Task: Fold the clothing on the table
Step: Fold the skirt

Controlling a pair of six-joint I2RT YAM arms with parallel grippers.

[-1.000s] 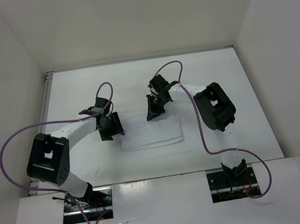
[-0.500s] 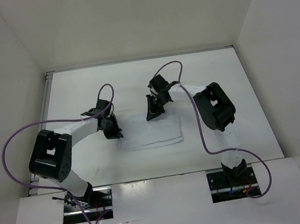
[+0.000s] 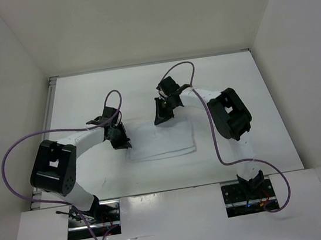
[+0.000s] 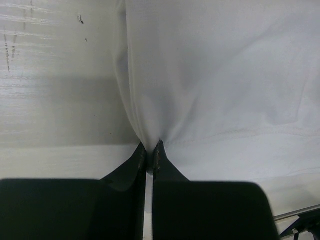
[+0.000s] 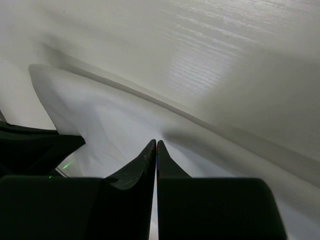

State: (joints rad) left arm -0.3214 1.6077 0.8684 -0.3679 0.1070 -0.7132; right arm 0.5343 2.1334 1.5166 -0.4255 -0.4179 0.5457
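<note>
Though slack, purple cables [image 3: 32, 135] beside clothing [image 3: 163, 142]

The left arm [image 3: 74, 142] is reaching inward, the left end effector [image 3: 123, 141] pressing its fingers [image 4: 131, 167] together (no gap showing). The right arm [image 3: 231, 116] is bending leftward, the right end effector [image 3: 159, 120] likewise holding its fingers clamped.

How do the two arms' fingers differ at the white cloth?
The left gripper pinches the clothing at its left edge; the right gripper is shut over the cloth near its far edge. By the left gripper the cloth bunches low on the table; by the right gripper it looks slightly raised. Only the left is shut on fabric.
</note>
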